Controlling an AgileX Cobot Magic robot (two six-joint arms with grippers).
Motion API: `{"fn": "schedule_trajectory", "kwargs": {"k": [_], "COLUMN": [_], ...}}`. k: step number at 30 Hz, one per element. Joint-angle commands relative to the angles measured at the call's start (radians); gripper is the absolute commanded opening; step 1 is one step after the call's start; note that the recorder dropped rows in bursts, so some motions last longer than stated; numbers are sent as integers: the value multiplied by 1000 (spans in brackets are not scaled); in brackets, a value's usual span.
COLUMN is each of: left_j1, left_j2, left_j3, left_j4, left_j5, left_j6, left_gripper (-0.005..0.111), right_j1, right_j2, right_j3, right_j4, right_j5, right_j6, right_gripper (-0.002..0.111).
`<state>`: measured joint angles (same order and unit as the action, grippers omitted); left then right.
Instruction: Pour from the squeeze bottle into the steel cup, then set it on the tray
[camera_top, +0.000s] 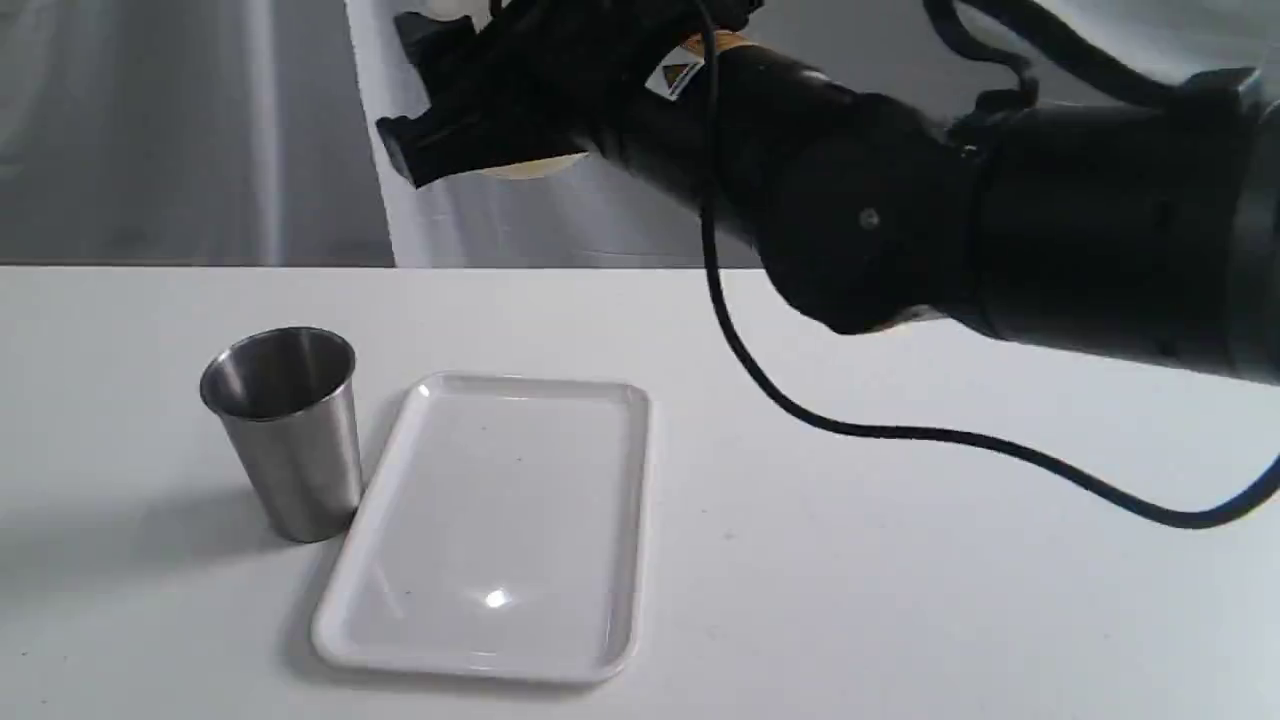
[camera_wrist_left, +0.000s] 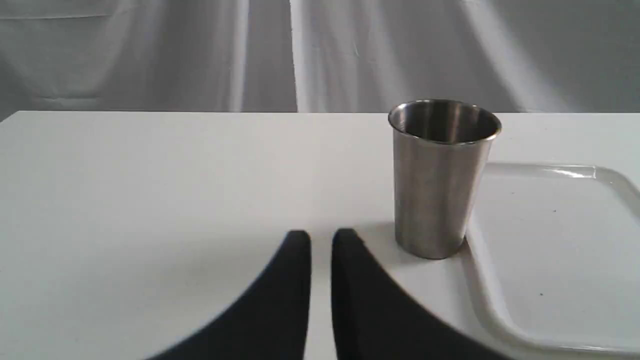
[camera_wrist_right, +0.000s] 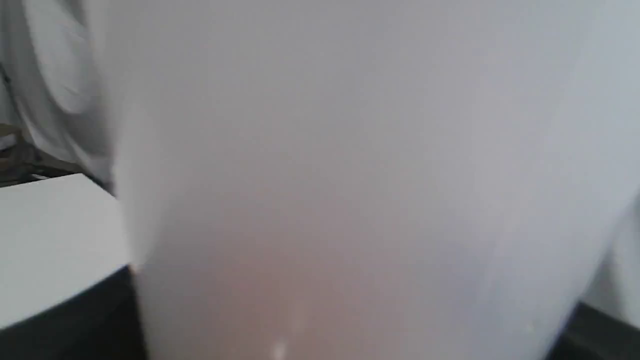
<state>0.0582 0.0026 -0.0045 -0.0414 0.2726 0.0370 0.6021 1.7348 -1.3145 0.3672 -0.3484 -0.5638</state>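
The steel cup (camera_top: 290, 430) stands upright on the white table, touching the left edge of the tray (camera_top: 500, 520), which lies bare. High above the table's back, my right gripper (camera_top: 450, 110) is shut on the squeeze bottle (camera_top: 530, 166), of which only a pale sliver shows behind the black fingers. In the right wrist view the squeeze bottle (camera_wrist_right: 350, 175) fills the picture, whitish with an amber tint low down, and a dark finger (camera_wrist_right: 85, 320) shows beside it. My left gripper (camera_wrist_left: 321, 240) is shut and holds nothing, well above the table and away from the cup (camera_wrist_left: 440, 175) and the tray (camera_wrist_left: 550, 240).
The right arm (camera_top: 1000, 220) spans the upper right of the exterior view. Its black cable (camera_top: 900, 430) droops low over the table to the right of the tray. A grey and white curtain (camera_top: 180, 130) hangs behind the table's far edge.
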Motion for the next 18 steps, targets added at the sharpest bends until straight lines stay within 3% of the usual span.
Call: {"fn": "schedule_trajectory", "kwargs": {"k": [1,8,18], "left_j1": [-5,-5,-5], "left_j2": [-3,-3,-3], "left_j3": [4,4,4], "left_j4": [-5,-5,-5], "left_j5": [-7,-7,-7], "left_j6": [-3,-3,-6], "left_gripper": [8,8,8], "right_j1": [-23,-23,-12], "right_j2": [7,129,256], "right_j3": [-81,-341,-497], "right_j4": [-213,-490,-612], "right_j5": [119,544,728], "right_j6": [222,407,415], "right_gripper": [0,0,0]}}
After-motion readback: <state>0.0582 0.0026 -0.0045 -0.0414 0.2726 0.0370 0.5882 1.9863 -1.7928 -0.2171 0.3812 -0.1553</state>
